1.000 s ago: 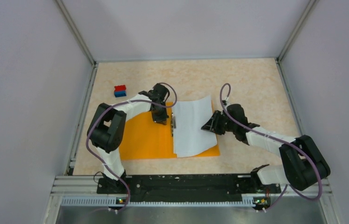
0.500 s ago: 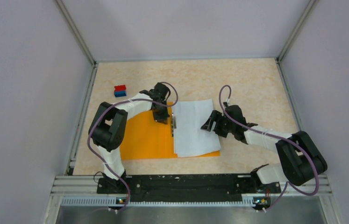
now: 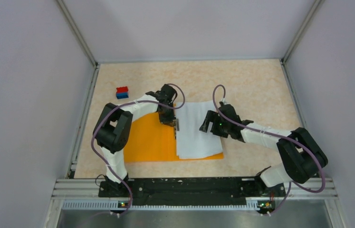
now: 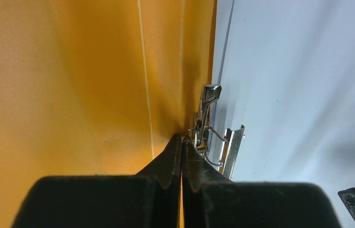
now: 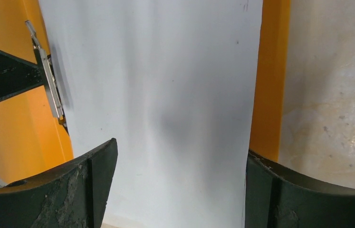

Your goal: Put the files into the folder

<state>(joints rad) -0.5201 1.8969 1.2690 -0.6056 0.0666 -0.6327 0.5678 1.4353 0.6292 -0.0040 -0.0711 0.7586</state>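
Got the files [image 3: 193, 128] lying on the open folder [image 3: 149, 140]'s right half. Right hand [image 5: 180, 161] spread wide above, left hand [image 4: 182, 138] pressed together by the clip [image 4: 206, 118]. Could skew loose sheets if nudged.

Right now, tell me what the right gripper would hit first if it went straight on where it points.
The white paper. The right gripper, jaws open, points at it where it lies on the orange folder. It would probably touch that first, though the gap to it is unclear.
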